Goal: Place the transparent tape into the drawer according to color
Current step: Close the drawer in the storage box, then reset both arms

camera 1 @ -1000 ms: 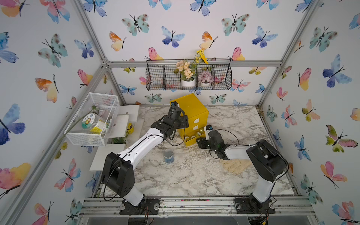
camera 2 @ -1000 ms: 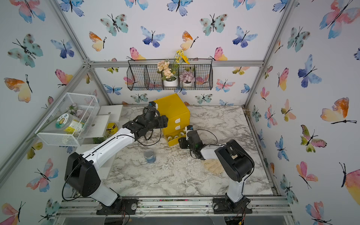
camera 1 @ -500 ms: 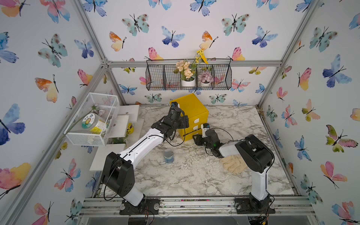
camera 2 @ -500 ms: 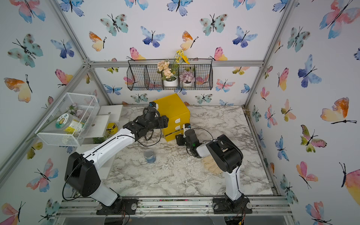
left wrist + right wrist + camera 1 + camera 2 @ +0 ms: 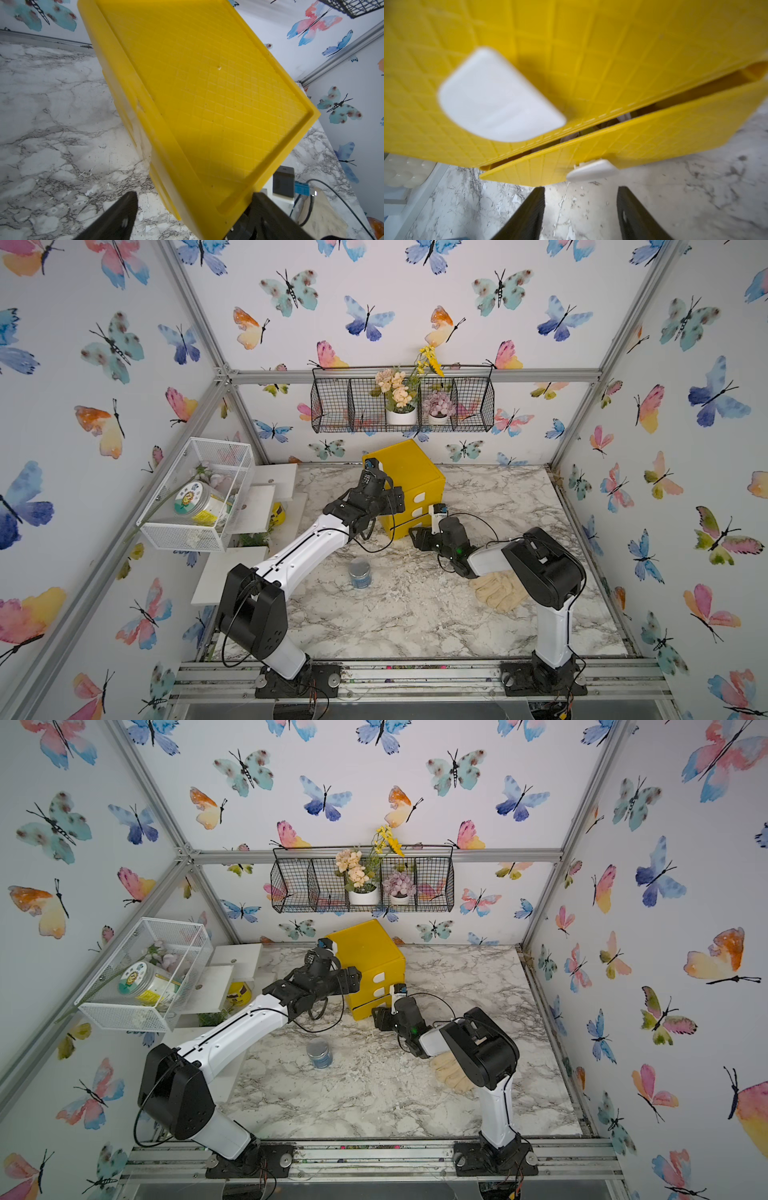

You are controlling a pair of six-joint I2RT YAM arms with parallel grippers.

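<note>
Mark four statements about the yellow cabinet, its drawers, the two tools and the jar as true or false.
1. The bottom drawer is slightly ajar. True.
2. The right tool is shut on that drawer's white handle. False: its jaws stand apart, just short of the handle, and hold nothing.
3. The left tool is open at the top of the yellow cabinet. True.
4. The blue-grey jar sits on top of the cabinet. False: it stands upright on the marble table, in front of the cabinet.
</note>
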